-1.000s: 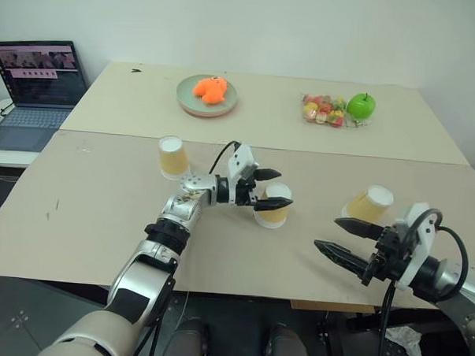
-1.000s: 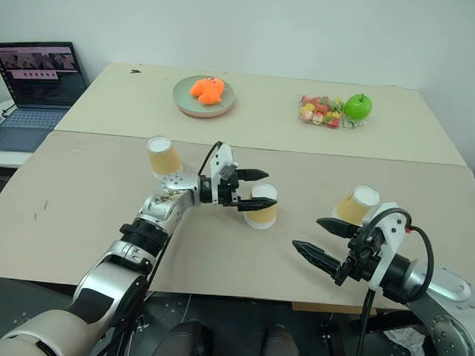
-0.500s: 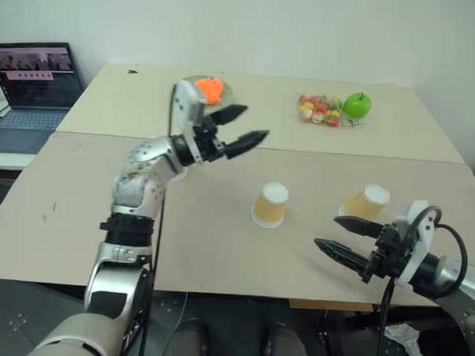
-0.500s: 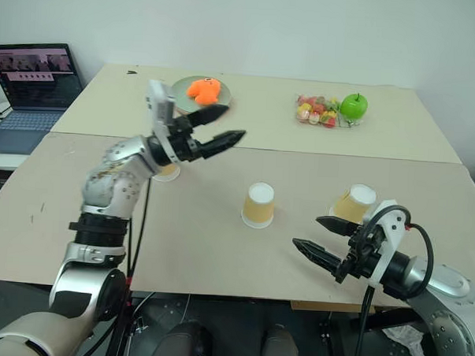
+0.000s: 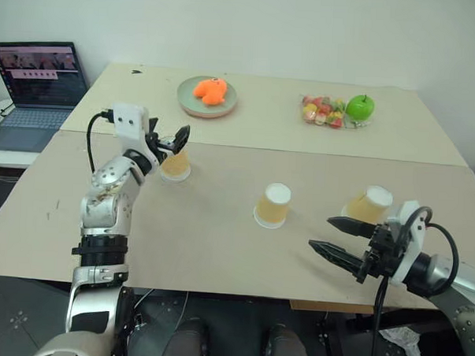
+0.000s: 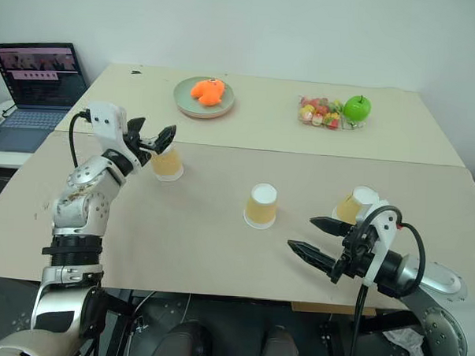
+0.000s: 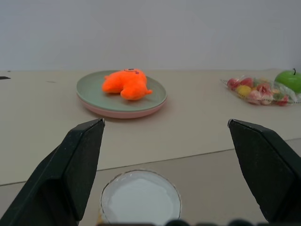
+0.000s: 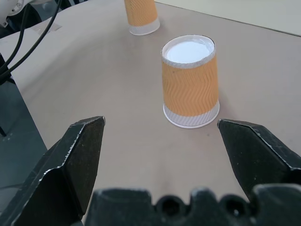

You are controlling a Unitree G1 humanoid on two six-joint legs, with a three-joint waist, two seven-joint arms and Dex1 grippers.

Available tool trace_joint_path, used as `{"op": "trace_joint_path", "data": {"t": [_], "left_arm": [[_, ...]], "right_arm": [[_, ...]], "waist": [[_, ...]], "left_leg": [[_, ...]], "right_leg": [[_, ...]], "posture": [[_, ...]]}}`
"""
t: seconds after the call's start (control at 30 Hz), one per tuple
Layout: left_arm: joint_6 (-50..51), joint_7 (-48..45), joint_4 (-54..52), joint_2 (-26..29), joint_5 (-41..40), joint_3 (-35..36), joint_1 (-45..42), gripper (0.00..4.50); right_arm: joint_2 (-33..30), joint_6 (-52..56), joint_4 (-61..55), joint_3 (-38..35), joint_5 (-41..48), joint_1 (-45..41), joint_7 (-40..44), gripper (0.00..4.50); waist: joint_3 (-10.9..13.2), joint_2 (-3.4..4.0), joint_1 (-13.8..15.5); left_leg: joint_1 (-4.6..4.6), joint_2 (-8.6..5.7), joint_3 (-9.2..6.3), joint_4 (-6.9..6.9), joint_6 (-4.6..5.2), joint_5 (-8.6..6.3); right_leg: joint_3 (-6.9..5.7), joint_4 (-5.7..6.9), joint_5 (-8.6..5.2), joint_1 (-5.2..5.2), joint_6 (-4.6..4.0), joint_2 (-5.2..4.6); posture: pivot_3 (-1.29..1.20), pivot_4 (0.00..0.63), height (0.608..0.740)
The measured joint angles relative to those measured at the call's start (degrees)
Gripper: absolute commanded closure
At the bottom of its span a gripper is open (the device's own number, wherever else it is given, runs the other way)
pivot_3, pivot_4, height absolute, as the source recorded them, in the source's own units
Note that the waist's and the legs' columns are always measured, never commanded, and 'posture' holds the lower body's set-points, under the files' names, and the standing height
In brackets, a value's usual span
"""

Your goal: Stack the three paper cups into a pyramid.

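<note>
The cups (image 5: 273,205) are judged light, thin and easily crushed; each is best taken gently around mid-wall. Both grippers' jaws are spread wide, nothing grasped.

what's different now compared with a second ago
The left gripper, open, has moved away from the middle cup, risen and swung to the robot's left, and now hovers over the left cup. The middle cup stands where it was left. The right gripper, open, the right cup and the left cup have stayed put.
</note>
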Motion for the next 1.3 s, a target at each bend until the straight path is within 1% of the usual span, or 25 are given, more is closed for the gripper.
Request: {"op": "trace_joint_path", "data": {"t": [0.17, 0.33, 0.43, 0.53, 0.7, 1.0, 1.23, 1.3], "left_arm": [[-3.51, -0.78, 3.74, 0.86, 1.19, -0.57, 0.3, 0.02], [-6.21, -1.33, 10.33, 1.0, 1.5, -0.62, -1.32, 0.02], [-8.04, -1.35, 13.38, 0.97, 1.52, -0.63, -3.25, 0.02], [-9.64, -1.3, 15.47, 0.93, 1.52, -0.6, -5.16, 0.02], [-11.18, -1.38, 19.58, 0.56, 1.6, -0.8, -6.7, 0.02], [-11.9, -2.92, 20.34, 0.2, 1.77, -2.41, -5.97, 0.02], [-12.93, -2.64, 21.97, 0.16, 3.53, -3.26, -5.61, 0.02], [-13.39, -2.58, 22.55, 0.11, 3.89, -3.39, -5.6, 0.54]], "right_arm": [[0.4, -0.46, 0.0, 0.04, -0.06, -0.17, -0.07, 0.0], [1.1, -0.99, 0.0, 0.02, -0.95, -0.5, -0.48, 0.0], [3.1, -0.82, -0.04, -1.34, 3.34, -3.46, -2.29, 0.0], [2.97, -0.27, -0.58, -4.47, 7.9, -5.16, -3.6, 0.0], [2.47, 0.11, -0.68, -4.51, 8.13, -4.89, -4.27, 0.0], [2.46, 0.11, -1.15, -4.28, 8.08, -4.19, -5.14, 0.0], [2.46, 0.11, -1.18, -3.67, 7.99, -4.12, -5.71, 0.0], [2.46, 0.11, -1.18, -3.67, 7.99, -4.12, -5.92, 0.0]], "waist": [[0.0, 0.0, -0.02], [0.01, -0.01, 0.01], [0.01, -0.02, -0.15], [0.02, -0.03, -0.11], [0.02, -0.03, -0.17], [0.02, -0.03, -0.23], [0.02, -0.03, -0.21], [0.02, -0.03, -0.21]], "left_leg": [[0.0, 0.0, 0.0, 0.0, 0.01, -0.01], [-0.01, -0.06, 0.0, 0.0, 0.02, -0.01], [-0.01, -0.11, -0.01, 0.0, 0.02, -0.01], [-0.02, -0.11, -0.02, -0.01, 0.02, -0.02], [-0.04, -0.15, -0.01, -0.01, 0.04, -0.03], [-0.04, -0.14, -0.01, -0.01, 0.03, -0.02], [-0.04, -0.14, -0.01, -0.01, 0.04, -0.03], [-0.04, -0.14, -0.01, -0.01, 0.04, -0.03]], "right_leg": [[0.0, 0.0, 0.0, 0.01, 0.0, 0.0], [-0.02, -0.01, 0.0, 0.0, 0.0, 0.0], [-0.01, 0.01, 0.0, -0.01, 0.0, -0.01], [-0.03, -0.02, 0.0, 0.0, 0.0, -0.01], [-0.03, -0.02, 0.0, -0.01, 0.01, -0.03], [-0.03, -0.01, 0.0, -0.02, 0.01, -0.03], [-0.03, 0.0, 0.0, -0.02, 0.01, -0.03], [-0.03, -0.01, 0.0, -0.02, 0.01, -0.03]], "posture": [[0.0, 0.15, 0.673], [0.0, 0.15, 0.673], [0.0, 0.15, 0.673], [0.0, 0.15, 0.673], [0.0, 0.15, 0.673], [0.0, 0.15, 0.673], [0.0, 0.15, 0.673], [0.0, 0.15, 0.673]]}}
